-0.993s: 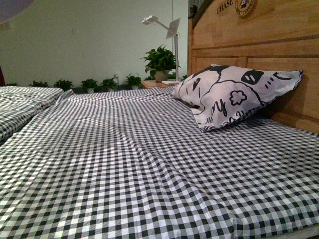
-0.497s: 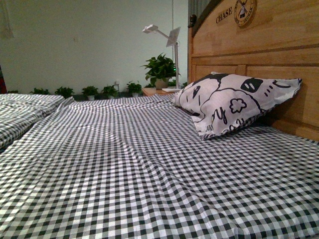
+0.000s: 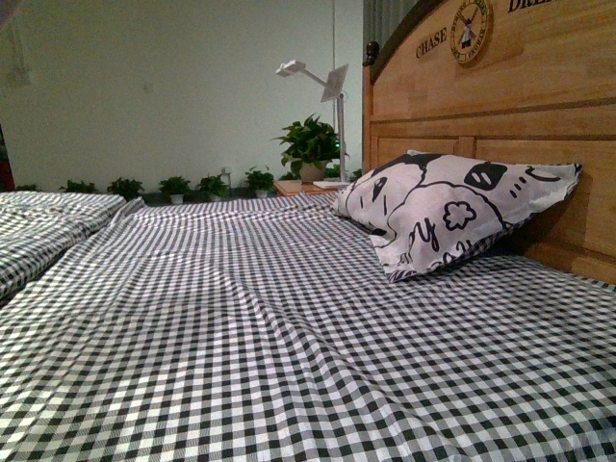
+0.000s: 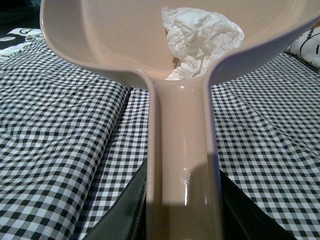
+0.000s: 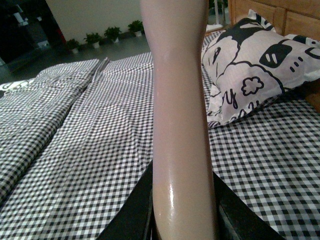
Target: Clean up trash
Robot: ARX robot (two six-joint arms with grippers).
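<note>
In the left wrist view the trash [image 4: 200, 40], a crumpled white paper wad, lies inside the pan of the beige dustpan [image 4: 115, 40]. My left gripper [image 4: 182, 215] is shut on the dustpan's long handle, its dark jaws hugging both sides, and the pan hangs above the checked bedsheet. In the right wrist view my right gripper [image 5: 182, 215] is shut on the beige handle of the brush [image 5: 180, 100], which rises out of frame; its head is out of view. Neither gripper shows in the front view.
The black-and-white checked bed [image 3: 241, 327] fills the front view. A cartoon-print pillow [image 3: 452, 207] leans on the wooden headboard [image 3: 500, 106] at the right. A white lamp [image 3: 332, 87] and potted plants [image 3: 308, 144] stand behind the bed.
The front view has shifted slightly, tilting up and down. Nothing on the bed has moved, and no arm has entered that view.
</note>
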